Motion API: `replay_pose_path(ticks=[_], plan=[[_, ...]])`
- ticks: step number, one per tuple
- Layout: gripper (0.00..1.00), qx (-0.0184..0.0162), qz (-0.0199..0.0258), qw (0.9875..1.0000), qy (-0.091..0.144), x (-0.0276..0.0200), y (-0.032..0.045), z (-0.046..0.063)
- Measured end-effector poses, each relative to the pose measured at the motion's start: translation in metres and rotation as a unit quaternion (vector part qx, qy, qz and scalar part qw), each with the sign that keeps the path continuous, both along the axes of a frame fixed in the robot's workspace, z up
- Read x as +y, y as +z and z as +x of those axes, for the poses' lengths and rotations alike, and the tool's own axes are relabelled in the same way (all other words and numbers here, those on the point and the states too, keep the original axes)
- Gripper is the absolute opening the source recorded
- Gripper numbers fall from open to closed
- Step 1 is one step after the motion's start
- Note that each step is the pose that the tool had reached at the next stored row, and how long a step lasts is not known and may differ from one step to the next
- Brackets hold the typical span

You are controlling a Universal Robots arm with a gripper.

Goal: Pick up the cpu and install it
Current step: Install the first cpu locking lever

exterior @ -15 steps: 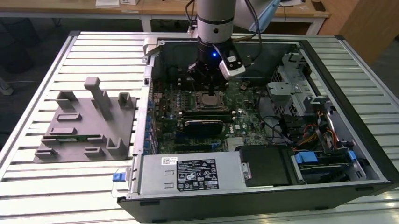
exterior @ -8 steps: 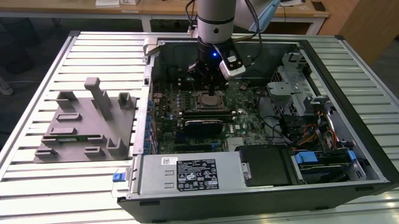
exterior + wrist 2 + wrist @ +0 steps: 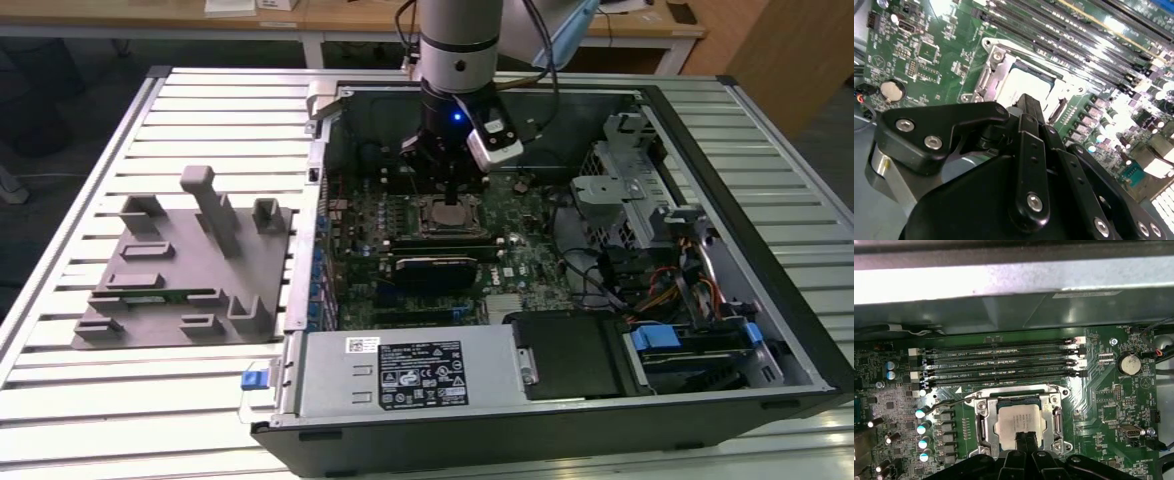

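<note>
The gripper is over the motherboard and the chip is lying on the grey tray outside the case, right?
No. The gripper is over the motherboard, but the chip sits in the socket on that board, not on the grey tray, as the first wrist view shows.

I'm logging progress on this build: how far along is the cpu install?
Nearly done, with the socket's lever still up: the cpu lies flat inside the socket frame on the motherboard, away from the grey tray. In hand: the claw sits low at the cpu's edge. Left: the claw has let go, but it is not yet clear of the socket frame.
</note>
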State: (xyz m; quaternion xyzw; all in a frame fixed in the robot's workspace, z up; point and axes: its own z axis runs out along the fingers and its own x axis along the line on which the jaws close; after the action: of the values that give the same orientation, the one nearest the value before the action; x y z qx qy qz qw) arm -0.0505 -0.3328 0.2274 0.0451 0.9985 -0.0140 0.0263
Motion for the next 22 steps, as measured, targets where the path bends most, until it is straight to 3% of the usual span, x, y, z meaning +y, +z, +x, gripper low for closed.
replay_pose_path(ticks=[14, 22], plan=[[0.11, -0.0009, 0.0001, 1.0000, 0.000, 0.0000, 0.0000, -0.036], [0.11, -0.0012, 0.0000, 1.0000, 0.000, 0.0000, 0.0002, -0.047]])
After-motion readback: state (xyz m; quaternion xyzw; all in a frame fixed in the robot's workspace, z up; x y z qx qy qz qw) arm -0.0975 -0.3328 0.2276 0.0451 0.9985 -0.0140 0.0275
